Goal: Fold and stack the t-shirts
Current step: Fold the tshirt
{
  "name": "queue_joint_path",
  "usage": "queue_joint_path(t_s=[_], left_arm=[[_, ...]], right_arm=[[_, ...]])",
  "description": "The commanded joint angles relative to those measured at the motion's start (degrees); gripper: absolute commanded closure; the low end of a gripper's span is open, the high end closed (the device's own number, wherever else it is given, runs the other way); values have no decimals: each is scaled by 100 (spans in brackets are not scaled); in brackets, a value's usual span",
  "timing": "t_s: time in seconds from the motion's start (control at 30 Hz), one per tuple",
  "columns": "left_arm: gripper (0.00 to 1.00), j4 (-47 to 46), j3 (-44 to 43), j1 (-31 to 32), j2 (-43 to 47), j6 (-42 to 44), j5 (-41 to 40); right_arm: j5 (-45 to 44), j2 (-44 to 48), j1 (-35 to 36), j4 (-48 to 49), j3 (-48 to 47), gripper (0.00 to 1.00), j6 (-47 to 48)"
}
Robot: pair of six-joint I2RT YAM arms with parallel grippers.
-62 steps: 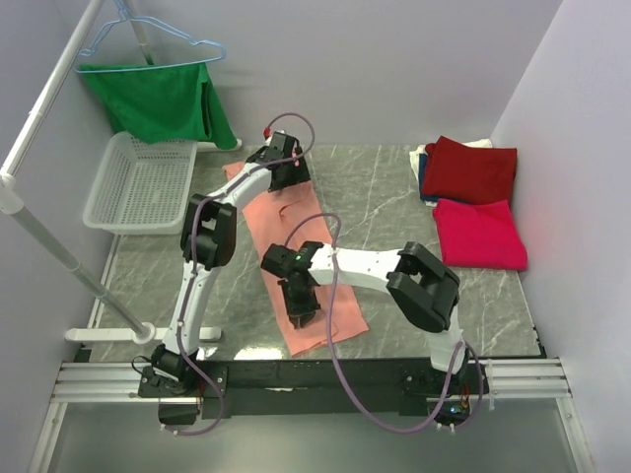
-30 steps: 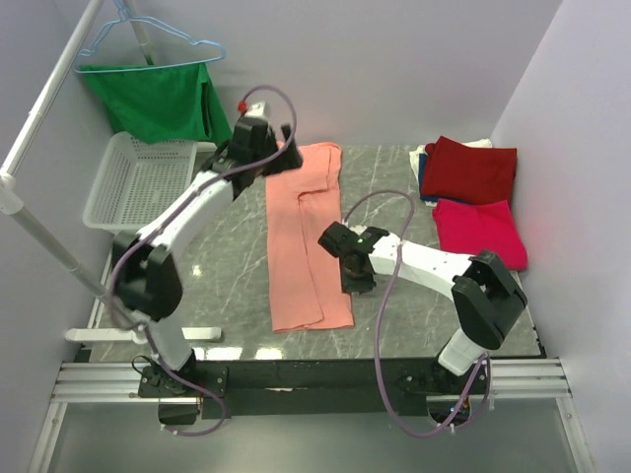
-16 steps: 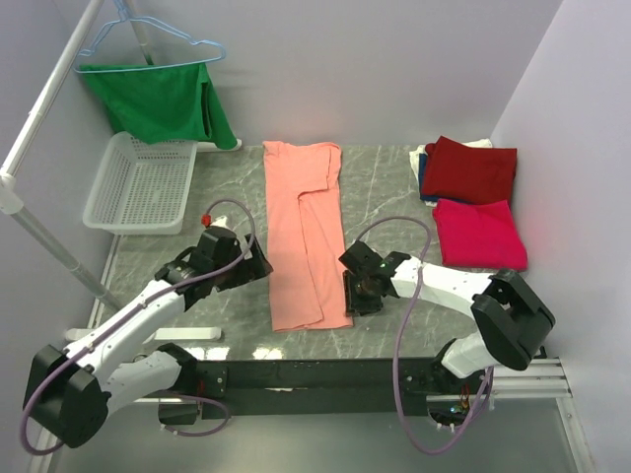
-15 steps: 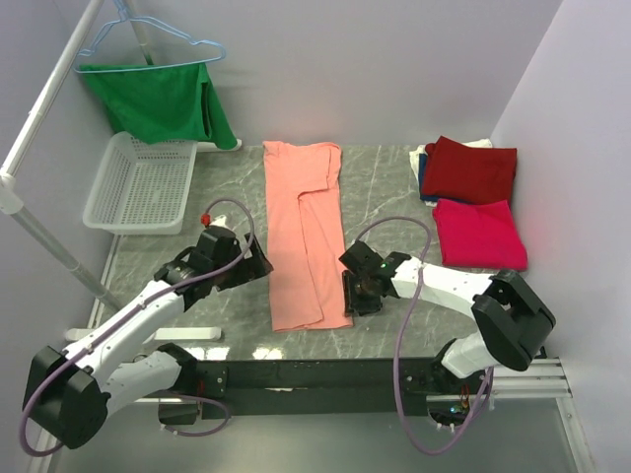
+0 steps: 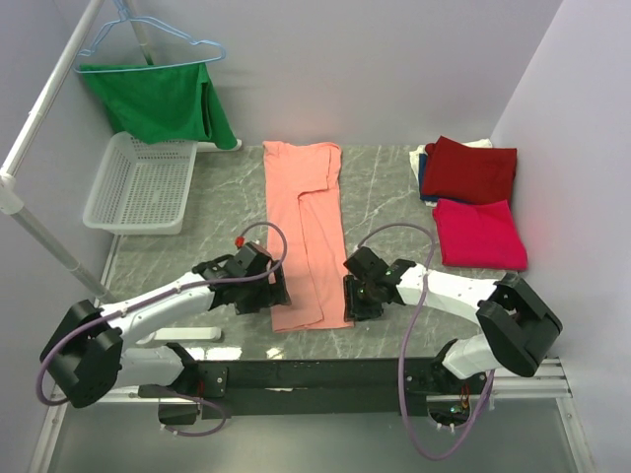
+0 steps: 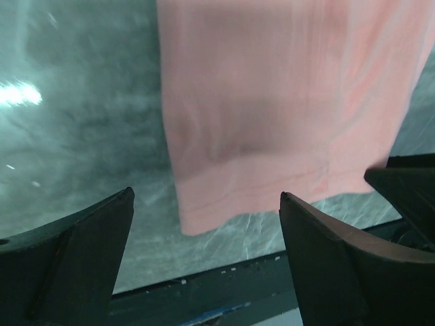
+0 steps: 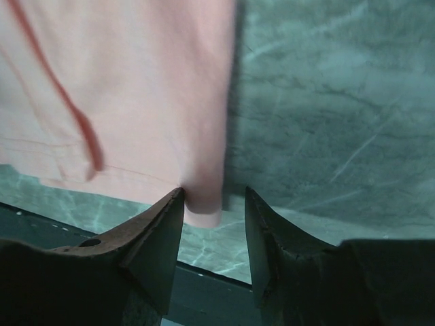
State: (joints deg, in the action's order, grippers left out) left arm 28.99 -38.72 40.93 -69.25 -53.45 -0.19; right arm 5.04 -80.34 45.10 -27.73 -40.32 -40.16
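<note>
Back from the collar end, the left fingers hover spread above the near hem of the lengthwise-folded salmon-pink cloth t-shirt, mid grey marbled table; the right fingers, apart, straddle its other corner. A crosswise fold looks next.

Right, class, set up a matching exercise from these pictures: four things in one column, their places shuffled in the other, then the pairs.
1. salmon-pink t-shirt
2. dark red t-shirt
3. green garment
4. white basket

A. hanging from the hanger, far left
B. folded, far right of the table
C. by the table's left edge
D. flat along the table's middle

Pairs: 1-D, 2-B, 3-A, 4-C
</note>
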Motion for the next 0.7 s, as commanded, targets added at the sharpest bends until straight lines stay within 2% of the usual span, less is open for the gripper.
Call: queue_joint_path(t_s=[0.0, 0.23, 0.47, 0.67], left_arm=[[10, -60, 136, 398, -193, -516, 97], [17, 378, 5, 881, -510, -860, 36], [21, 353, 48, 1163, -615, -1062, -129], [36, 124, 180, 1181, -634, -1589, -508]], right_arm=[[85, 211, -19, 162, 217, 52, -141], [234, 229, -1, 276, 419, 53, -203], [270, 159, -1, 329, 454, 54, -176], [252, 71, -1, 391, 481, 56, -159]])
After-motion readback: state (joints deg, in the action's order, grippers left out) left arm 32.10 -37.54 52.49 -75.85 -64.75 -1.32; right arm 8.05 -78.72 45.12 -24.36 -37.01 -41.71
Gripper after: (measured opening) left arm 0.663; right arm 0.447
